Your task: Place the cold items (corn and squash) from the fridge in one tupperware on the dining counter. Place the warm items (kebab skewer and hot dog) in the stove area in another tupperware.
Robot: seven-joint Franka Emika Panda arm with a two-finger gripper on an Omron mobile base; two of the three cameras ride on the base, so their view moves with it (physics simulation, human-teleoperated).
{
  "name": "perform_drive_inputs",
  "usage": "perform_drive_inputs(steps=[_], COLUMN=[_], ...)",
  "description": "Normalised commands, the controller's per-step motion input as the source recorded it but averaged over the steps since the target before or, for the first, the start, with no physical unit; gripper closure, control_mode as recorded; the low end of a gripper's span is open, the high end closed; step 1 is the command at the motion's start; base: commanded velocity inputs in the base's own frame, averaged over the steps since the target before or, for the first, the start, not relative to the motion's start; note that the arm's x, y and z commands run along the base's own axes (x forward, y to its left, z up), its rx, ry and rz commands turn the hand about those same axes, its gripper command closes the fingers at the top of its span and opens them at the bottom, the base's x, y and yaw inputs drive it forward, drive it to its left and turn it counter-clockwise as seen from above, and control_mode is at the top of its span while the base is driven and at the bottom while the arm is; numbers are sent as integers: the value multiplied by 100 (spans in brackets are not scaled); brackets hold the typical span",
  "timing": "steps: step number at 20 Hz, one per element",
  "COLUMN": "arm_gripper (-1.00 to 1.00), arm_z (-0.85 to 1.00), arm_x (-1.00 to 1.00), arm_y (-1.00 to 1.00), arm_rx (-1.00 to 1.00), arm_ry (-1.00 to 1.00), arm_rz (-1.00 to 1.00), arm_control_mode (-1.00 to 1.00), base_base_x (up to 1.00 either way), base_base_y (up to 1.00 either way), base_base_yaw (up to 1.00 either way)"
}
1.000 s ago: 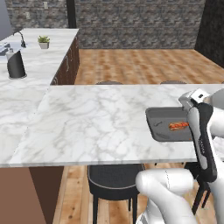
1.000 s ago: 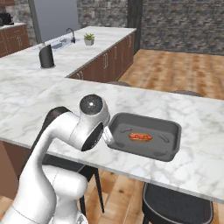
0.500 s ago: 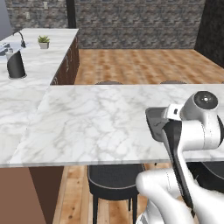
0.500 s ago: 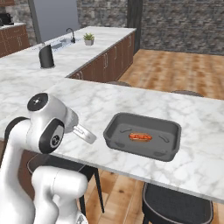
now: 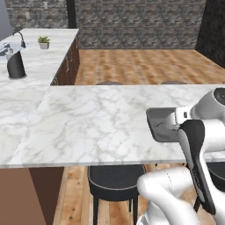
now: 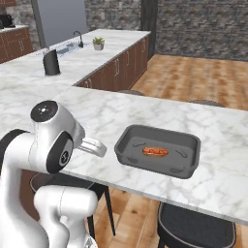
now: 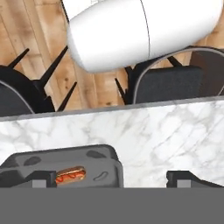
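Location type: domestic kitchen, rendered. Indicators: long marbled dining counter (image 5: 96, 127) with dark stools (image 5: 115, 182) beneath; second counter with sink faucet (image 6: 77, 38), potted plant (image 6: 98, 43), brown cabinets (image 6: 116, 72); wood plank floor (image 5: 140, 66); stone wall (image 5: 136, 22).

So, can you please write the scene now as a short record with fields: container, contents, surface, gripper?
container: dark grey tupperware, open, no lid on it
contents: one hot dog, lying flat near the middle
surface: dining counter, marbled, with black stools below its edge
gripper: gripper open, holding nothing, tupperware below and to the side of its tips
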Motion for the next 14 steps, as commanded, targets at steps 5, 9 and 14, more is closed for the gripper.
perform_drive_inputs(steps=[5,9,14], arm_gripper=[-100,-100,-100], arm_z=[-31,-39,-31], arm_x=[-7,-5,-10], arm_y=[60,61,0], arm_rx=[-9,-10,0], arm_ry=[0,0,0], arm_rz=[16,15,19], arm_control_mode=[-100,-100,-100], base_base_x=[0,0,0], base_base_y=[0,0,0], base_base_yaw=[0,0,0])
